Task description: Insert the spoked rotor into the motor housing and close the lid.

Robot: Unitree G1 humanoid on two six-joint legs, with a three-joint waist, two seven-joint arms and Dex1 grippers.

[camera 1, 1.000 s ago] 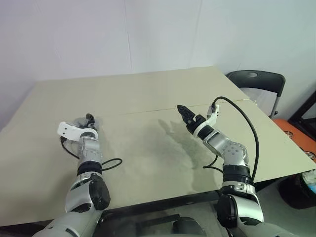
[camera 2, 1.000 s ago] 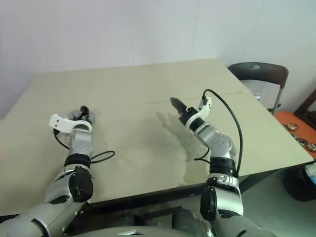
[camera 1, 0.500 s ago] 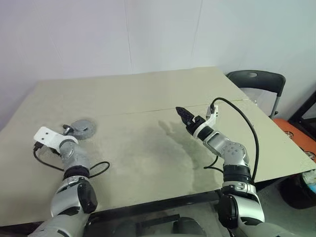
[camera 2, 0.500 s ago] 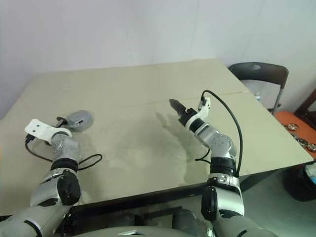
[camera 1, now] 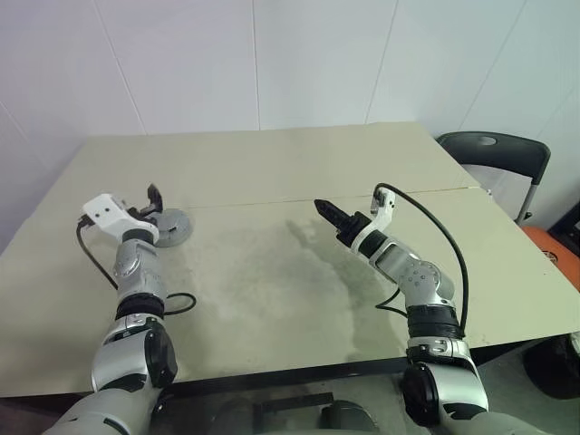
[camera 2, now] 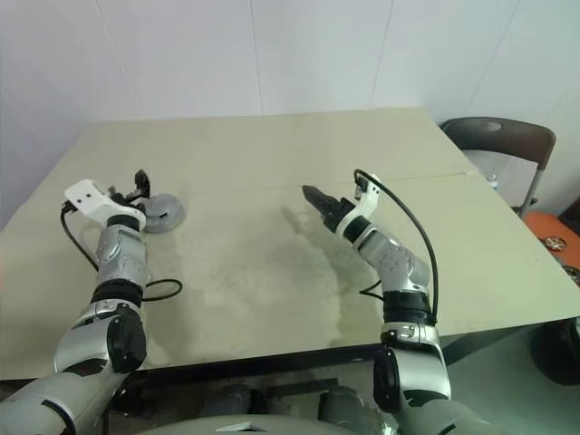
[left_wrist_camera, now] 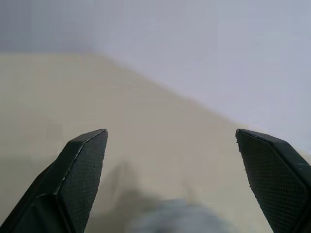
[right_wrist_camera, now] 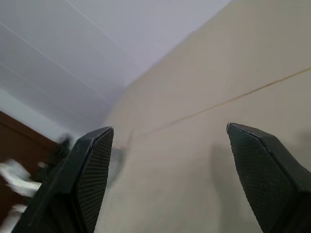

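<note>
Left tool [camera 1: 152,193] hangs wide open and empty at the left of the frame, just beside the round grey motor housing [camera 1: 171,227] resting on the tabletop [camera 1: 272,172]. Right tool [camera 1: 323,209], also open and empty, hovers mid-frame, well apart from it.

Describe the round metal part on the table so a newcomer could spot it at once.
Start at the big beige table and go to its left side, just ahead of the left gripper, whose fingers stand open and empty above it. There a flat round silver-grey disc lies on the tabletop. It is the only loose item on the table.
</note>
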